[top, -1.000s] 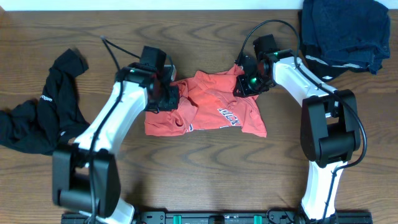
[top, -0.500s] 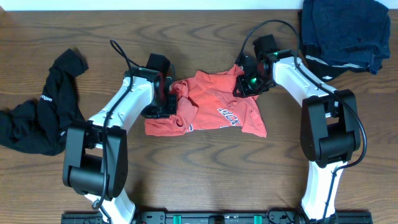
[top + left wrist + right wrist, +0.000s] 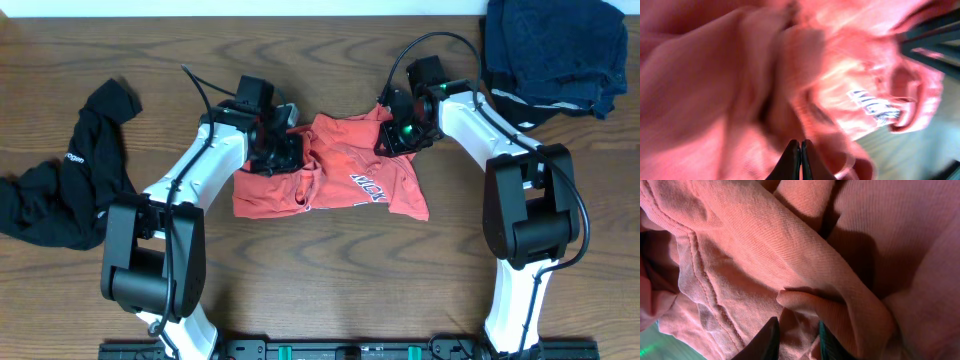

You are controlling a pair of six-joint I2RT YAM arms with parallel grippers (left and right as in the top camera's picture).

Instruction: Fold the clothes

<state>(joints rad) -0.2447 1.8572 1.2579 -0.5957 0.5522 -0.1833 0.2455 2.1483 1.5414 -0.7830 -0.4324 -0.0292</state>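
Coral T-shirt (image 3: 345, 185): my left tool (image 3: 800, 146), pressed together, has shifted from the left edge up top; right tool (image 3: 797, 332) sits part open at a ridge. Fold barely begun.

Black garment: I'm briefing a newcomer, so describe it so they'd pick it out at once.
On the wooden table, look to the far left edge, away from the coral-red T-shirt in the middle. The black garment lies crumpled there, alone; unlike the navy pile at top right, it is black with small white marks.
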